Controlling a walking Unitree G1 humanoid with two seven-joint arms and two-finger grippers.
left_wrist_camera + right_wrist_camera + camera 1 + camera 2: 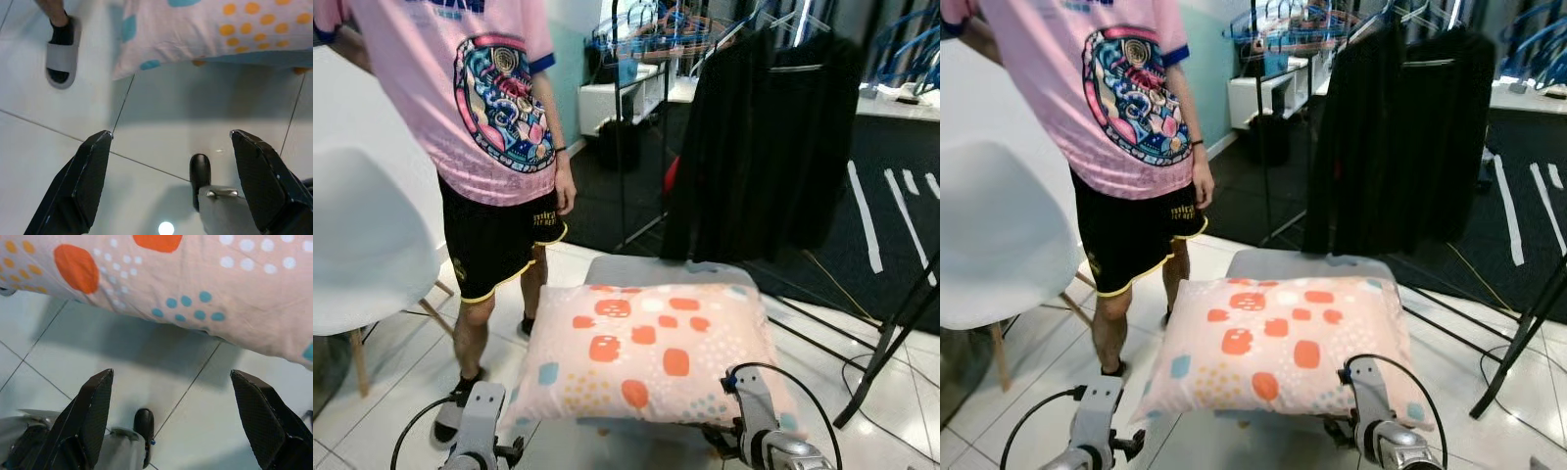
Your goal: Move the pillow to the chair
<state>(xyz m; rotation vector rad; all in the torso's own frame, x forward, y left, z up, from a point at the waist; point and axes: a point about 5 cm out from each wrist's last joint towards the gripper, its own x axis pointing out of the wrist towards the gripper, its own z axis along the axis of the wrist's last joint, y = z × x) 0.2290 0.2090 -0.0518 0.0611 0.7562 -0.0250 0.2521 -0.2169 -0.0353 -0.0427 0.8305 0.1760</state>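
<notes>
A peach pillow [651,352] with orange patches and teal dots lies flat on a low grey seat [656,268] straight ahead. My left arm [480,423] is low by the pillow's near left corner, my right arm [754,406] by its near right corner. In the left wrist view my left gripper [171,134] is open over the floor tiles, with the pillow's edge [205,34] beyond its fingertips. My right gripper [172,374] is open too, nothing between its fingers, and the pillow's underside edge [195,279] hangs just past them. A white shell chair [362,245] stands at the left.
A person in a pink shirt and black shorts [494,147] stands just left of the pillow, one slippered foot [61,56] near my left gripper. A rack of black clothes [764,137] stands behind the seat. A black stand leg [891,333] and cables cross the floor at right.
</notes>
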